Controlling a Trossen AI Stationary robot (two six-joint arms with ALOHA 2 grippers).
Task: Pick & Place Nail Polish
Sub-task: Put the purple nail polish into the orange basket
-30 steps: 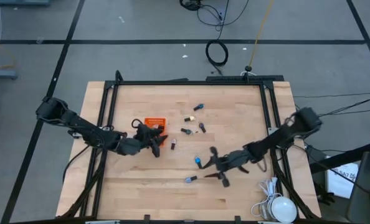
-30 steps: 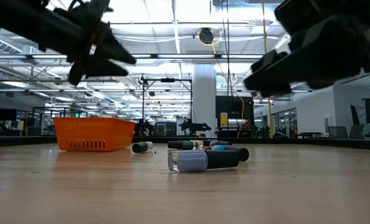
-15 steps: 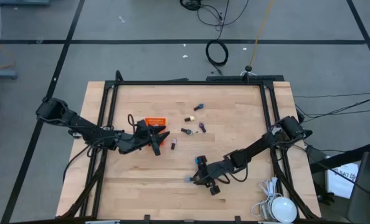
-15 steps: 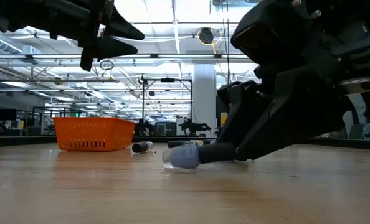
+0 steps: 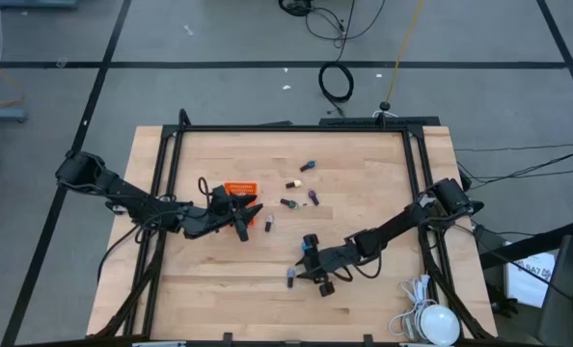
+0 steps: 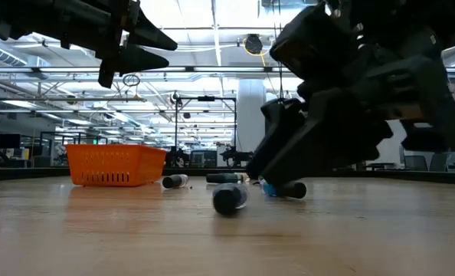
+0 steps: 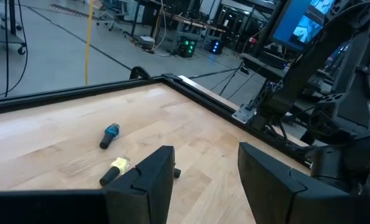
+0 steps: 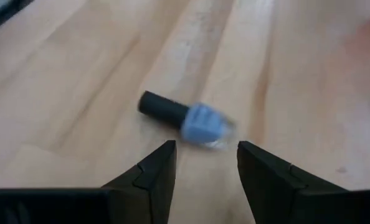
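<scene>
— Claws first: how did each one stand?

— Right claw [image 5: 301,274] sat low over the near middle of the table [image 5: 364,154], fingers spread apart and gripping nothing; a pale blue bottle [image 8: 185,119] with a dark cap lay on its side on the wood just ahead of the fingertips [image 8: 157,162], not between them. Left claw [image 5: 251,214] hung above the table beside the orange basket [image 5: 239,188], its fingers also parted and empty.

— And the rest of the nail polish?

— Scattered flat on the table; from above, a blue one [image 5: 308,165] lay toward the far side, a yellow one [image 5: 292,183] just nearer, a purple one [image 5: 313,198] and a dark green one [image 5: 286,203] close together near the middle, and one more [image 5: 267,225] just beside the left claw; another blue bottle [image 5: 307,247] lay close to the right arm.

— Anything in the basket?

— Could not tell; the level view showed only its mesh wall [image 6: 115,166]; that view showed the pale blue bottle [image 6: 229,198] lying cap-end toward the camera, in front of the right arm.
</scene>
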